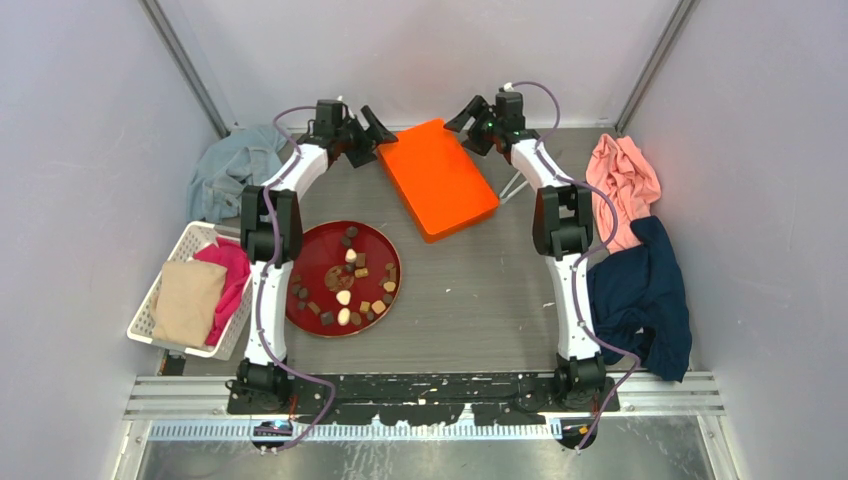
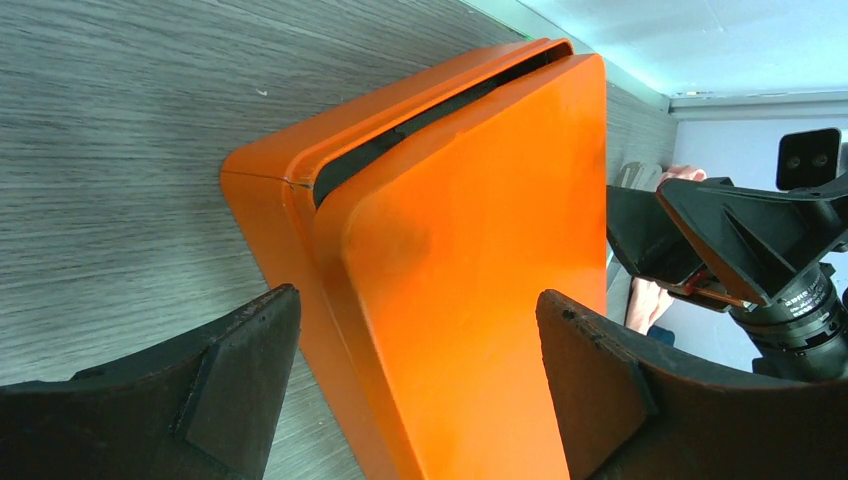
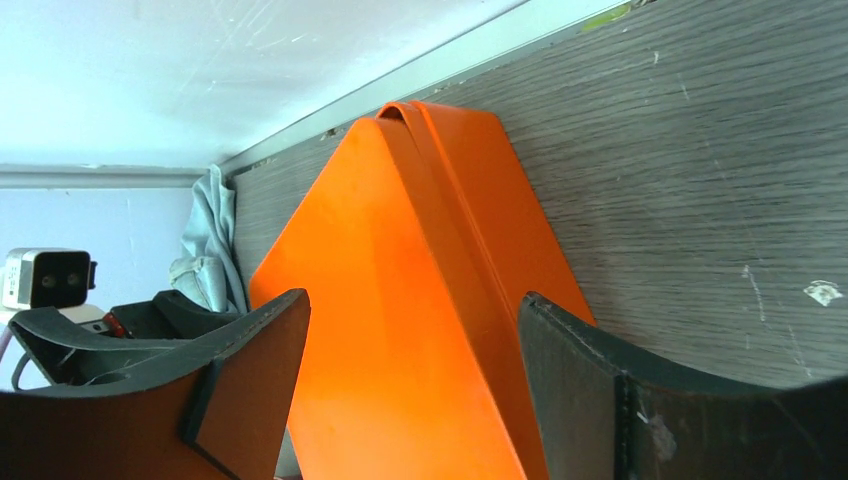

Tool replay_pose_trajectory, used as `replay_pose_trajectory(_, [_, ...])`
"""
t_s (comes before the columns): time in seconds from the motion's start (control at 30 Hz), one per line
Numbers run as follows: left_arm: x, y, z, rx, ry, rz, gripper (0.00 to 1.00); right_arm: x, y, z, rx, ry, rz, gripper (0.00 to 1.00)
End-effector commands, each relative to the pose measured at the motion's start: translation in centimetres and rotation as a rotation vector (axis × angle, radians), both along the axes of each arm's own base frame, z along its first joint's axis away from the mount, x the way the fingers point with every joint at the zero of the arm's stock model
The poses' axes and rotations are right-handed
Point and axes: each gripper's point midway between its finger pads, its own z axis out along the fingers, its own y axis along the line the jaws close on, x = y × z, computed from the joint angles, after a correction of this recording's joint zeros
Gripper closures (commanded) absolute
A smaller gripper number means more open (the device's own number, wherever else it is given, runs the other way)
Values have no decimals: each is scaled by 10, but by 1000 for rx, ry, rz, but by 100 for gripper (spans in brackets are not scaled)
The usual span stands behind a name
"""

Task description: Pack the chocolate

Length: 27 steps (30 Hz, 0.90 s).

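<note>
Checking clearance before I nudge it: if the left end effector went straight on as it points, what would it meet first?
Probably the orange box: the open fingers of the left end effector straddle its lid edge, which lies dead ahead, though depth is hard to judge.

Left edge: white basket (image 1: 152, 296) holding tan cloth (image 1: 188, 300) and pink cloth (image 1: 236, 268) | far-left corner: crumpled grey-blue cloth (image 1: 230, 165) | right edge: salmon cloth (image 1: 625, 185) touching navy cloth (image 1: 640, 295) | surface: grey wood-grain table (image 1: 470, 300)
</note>
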Motion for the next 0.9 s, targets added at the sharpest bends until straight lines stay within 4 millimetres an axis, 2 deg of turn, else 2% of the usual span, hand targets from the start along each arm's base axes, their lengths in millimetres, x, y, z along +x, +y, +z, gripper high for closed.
replay_pose_trajectory(0.0, [6, 1, 24, -24, -71, -14, 12, 6, 17, 33, 43, -99, 39, 19])
replay_pose_trajectory(0.17, [3, 0, 23, -25, -64, -26, 13, 5, 20, 33, 41, -100, 44, 19])
replay_pose_trajectory(0.3, [1, 2, 27, -13, -69, -27, 13, 5, 17, 42, 18, -109, 35, 19])
replay_pose_trajectory(0.43, [1, 7, 33, 7, -82, -20, 13, 11, 0, 70, -30, -149, -18, 18])
replay_pose_trajectory(0.63, [3, 15, 36, 11, -88, -9, 13, 13, -37, 127, -157, -240, -119, 14])
replay_pose_trajectory(0.7, [4, 16, 40, 14, -98, -10, 13, 6, -48, 138, -209, -243, -140, 13])
replay_pose_trajectory(0.77, [5, 18, 43, 23, -107, -12, 13, -10, -58, 145, -265, -228, -149, 13])
replay_pose_trajectory(0.8, [6, 20, 44, 27, -109, -12, 13, -20, -61, 144, -284, -213, -148, 13])
replay_pose_trajectory(0.83, [7, 20, 44, 28, -112, -12, 13, -35, -66, 131, -310, -170, -147, 13])
replay_pose_trajectory(0.87, [8, 22, 44, 29, -112, -9, 13, -50, -70, 127, -324, -152, -142, 13])
